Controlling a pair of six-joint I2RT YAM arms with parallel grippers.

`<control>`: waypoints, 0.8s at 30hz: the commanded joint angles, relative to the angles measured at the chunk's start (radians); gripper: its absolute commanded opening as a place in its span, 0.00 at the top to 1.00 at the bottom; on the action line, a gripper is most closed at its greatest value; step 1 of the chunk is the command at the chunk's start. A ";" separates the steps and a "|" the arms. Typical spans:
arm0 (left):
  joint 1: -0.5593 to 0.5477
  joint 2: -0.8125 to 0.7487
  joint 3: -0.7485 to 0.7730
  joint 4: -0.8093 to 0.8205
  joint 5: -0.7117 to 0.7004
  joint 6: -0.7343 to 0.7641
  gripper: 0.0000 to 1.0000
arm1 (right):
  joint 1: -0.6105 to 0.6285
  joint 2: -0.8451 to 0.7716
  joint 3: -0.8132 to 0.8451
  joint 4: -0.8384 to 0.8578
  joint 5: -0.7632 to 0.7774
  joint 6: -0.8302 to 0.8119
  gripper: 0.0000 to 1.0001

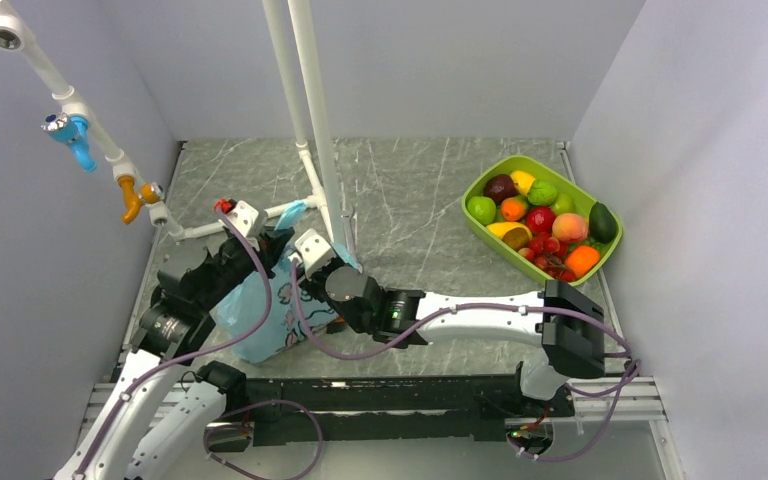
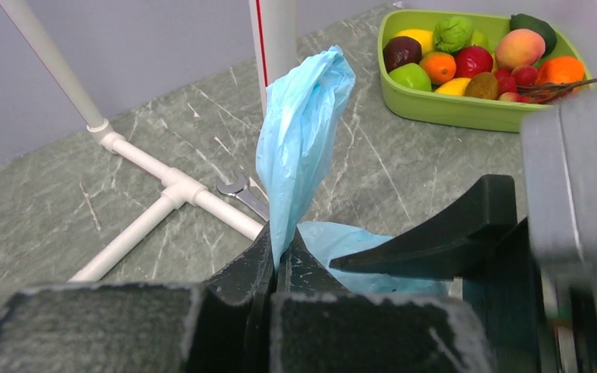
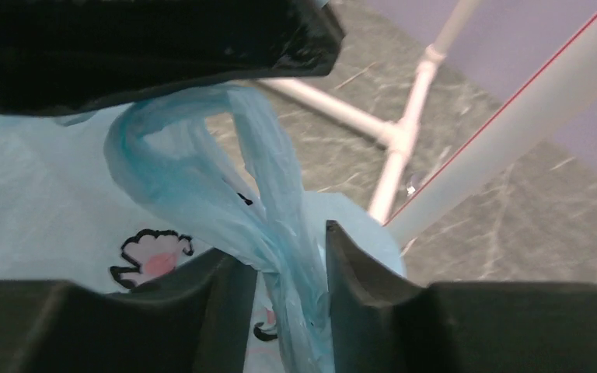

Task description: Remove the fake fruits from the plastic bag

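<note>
Surface: grey marbled table (image 1: 410,200), walled on three sides.

Thin crinkly light-blue plastic bag (image 1: 265,310), printed with pink-and-dark cartoon figures
- stands near the near-left corner of the table, between the two grippers
- held up by its top, with the body hanging to the table
- what is inside cannot be seen in any view

Left gripper (image 2: 278,249)
- jaws fully closed, no gap visible
- pinches one twisted loop handle (image 2: 303,132) of the bag; the handle rises upright out of the fingertips
- sits on the left side of the bag

Right gripper (image 3: 284,249)
- reaches in from the right, at the right side of the bag top
- jaws partly apart, with the bag's other loop handle (image 3: 202,186) running down between the two fingers
- the handle strand fills most of the gap; cannot tell whether the fingers actually clamp it or only stand around it

Small glossy fake fruits (image 1: 541,219)
- piled in a lime-green rectangular plastic tray (image 1: 520,162) at the far-right corner of the table, well apart from the bag
- colours seen: green, red, orange, yellow, dark purple, one peach-coloured, one dark-green oval at the right edge of the tray

Other items
- white plastic pipe frame (image 1: 315,100): upright posts at the far middle of the table, with a foot running along the surface toward the left edge
- small metal spanner (image 2: 241,190) lying flat beside the pipe foot, just beyond the bag
</note>
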 commanded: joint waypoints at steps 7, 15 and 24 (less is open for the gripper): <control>-0.001 -0.186 -0.054 0.082 -0.283 0.026 1.00 | -0.062 -0.152 -0.067 0.136 0.054 0.124 0.90; -0.001 -0.222 0.002 0.048 -0.448 0.064 1.00 | -0.267 -0.268 -0.097 0.104 -0.331 0.381 0.98; -0.001 -0.072 0.236 -0.065 -0.243 -0.061 1.00 | -0.299 -0.407 -0.071 0.012 -0.327 0.344 1.00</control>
